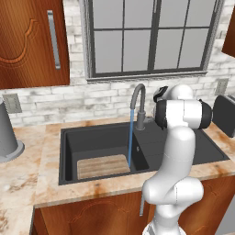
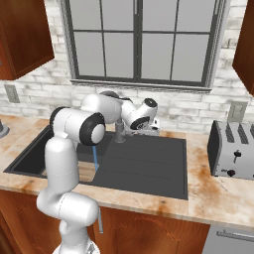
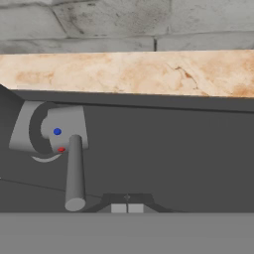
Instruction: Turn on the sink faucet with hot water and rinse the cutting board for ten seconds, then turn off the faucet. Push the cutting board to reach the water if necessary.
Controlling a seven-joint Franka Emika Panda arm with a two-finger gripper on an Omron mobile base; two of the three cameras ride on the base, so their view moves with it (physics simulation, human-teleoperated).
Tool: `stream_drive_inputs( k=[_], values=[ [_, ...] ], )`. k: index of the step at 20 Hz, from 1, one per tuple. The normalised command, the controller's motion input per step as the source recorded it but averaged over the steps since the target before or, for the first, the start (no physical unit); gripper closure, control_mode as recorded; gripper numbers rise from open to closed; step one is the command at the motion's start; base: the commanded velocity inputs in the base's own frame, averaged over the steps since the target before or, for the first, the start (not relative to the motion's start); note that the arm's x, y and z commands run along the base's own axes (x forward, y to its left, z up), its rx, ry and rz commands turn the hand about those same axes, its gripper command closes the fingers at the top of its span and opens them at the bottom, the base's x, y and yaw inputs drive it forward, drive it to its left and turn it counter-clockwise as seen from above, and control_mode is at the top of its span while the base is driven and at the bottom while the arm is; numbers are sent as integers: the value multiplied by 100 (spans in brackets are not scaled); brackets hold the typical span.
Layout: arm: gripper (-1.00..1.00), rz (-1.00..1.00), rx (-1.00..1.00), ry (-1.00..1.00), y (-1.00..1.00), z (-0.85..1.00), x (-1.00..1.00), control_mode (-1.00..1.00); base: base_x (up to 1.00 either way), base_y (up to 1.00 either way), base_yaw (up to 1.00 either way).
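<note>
Hovering with jaws closed and empty, the gripper (image 3: 127, 208) sits just right of the sink faucet (image 3: 49, 130) lever. Below and to its left, the water (image 1: 130, 137) falls beside the cutting board (image 1: 103, 166) in the sink (image 1: 193, 151), seemingly missing it. A careless sideways swing could bump the lever. Beyond lies open drainboard, then the brick wall (image 3: 124, 22).

The robot's arm (image 2: 62, 163) hides part of the cutting board (image 2: 88, 171) in the right base view only.
</note>
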Motion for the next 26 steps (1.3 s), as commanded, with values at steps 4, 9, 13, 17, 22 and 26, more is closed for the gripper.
stream_drive_inputs(
  k=[4, 9, 13, 17, 22, 26],
  values=[
    [100, 0, 0, 0, 0, 0, 0, -100, 0, 0, 0],
    [100, 0, 0, 0, 0, 0, 0, -100, 0, 0, 0],
    [100, 0, 0, 0, 0, 0, 0, -100, 0, 0, 0],
    [100, 0, 0, 0, 0, 0, 0, -100, 0, 0, 0],
    [100, 0, 0, 0, 0, 0, 0, -100, 0, 0, 0],
    [100, 0, 0, 0, 0, 0, 0, -100, 0, 0, 0]
  ],
)
